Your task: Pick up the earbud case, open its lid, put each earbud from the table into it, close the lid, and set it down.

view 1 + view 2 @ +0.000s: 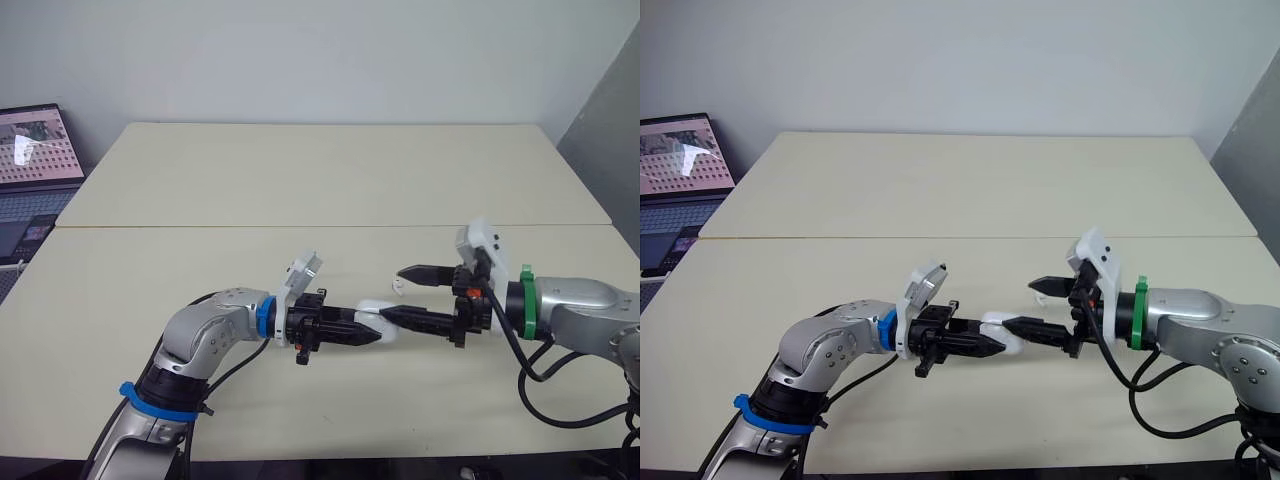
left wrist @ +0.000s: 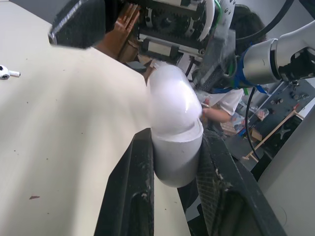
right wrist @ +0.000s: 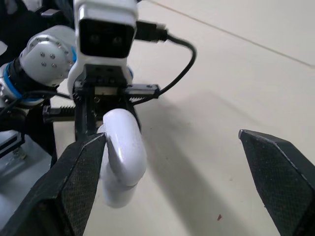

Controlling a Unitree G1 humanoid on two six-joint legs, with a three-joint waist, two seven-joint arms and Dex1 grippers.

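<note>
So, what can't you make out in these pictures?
Lid of the earbud case: blurred in the left wrist view; open or shut is unclear.
Case sides: covered there by fingers of the left tool.
Head views: case mostly hidden between left tool and right tool.
The earbud: too small for detail in head views.
The laptop: cut off by the left edge.

- I see the earbud case [image 3: 123,147], white, glossy and rounded, pinched between my left gripper's [image 2: 176,142] jaws, its free end touching one finger of the spread right gripper [image 3: 170,140].
- One white earbud [image 1: 397,286] lies on the table [image 1: 300,180] just beside the other right finger's tip.
</note>
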